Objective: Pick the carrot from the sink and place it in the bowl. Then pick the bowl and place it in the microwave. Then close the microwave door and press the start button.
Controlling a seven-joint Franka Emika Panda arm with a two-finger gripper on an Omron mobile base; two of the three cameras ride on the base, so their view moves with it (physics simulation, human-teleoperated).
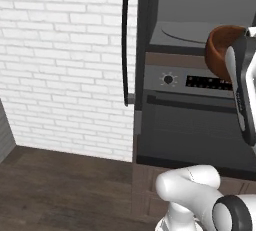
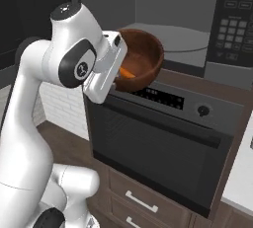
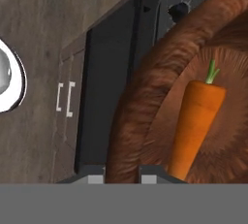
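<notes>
So over on the left side of your left base view you've got the microwave door (image 1: 126, 40) swung wide open, edge-on to the camera, its long dark handle running down in front of the white brick wall (image 1: 60, 60). Just right of that is the microwave (image 1: 192, 20), light grey inside, with the curved edge of the turntable plate (image 2: 175, 37) showing on its floor. Under it sits the oven (image 1: 195, 125), knob and display strip across its top edge.

Moving right, the bowl (image 2: 141, 57) is up in the air at the microwave's front edge, about level with the opening's lower lip, tipped so you can see into it from the right base view. The carrot (image 3: 196, 126) is lying inside the bowl, leafy end pointing away from the fingers in the hand view, and you can catch a bit of orange in the right base view too.

Your gripper (image 3: 122, 172) is clamped narrow over the bowl's thick rim, one fingertip on each side of the wall, so it's holding the bowl by the near edge. The keypad panel (image 2: 232, 24) sits at the microwave's right edge, well apart from the bowl.
</notes>
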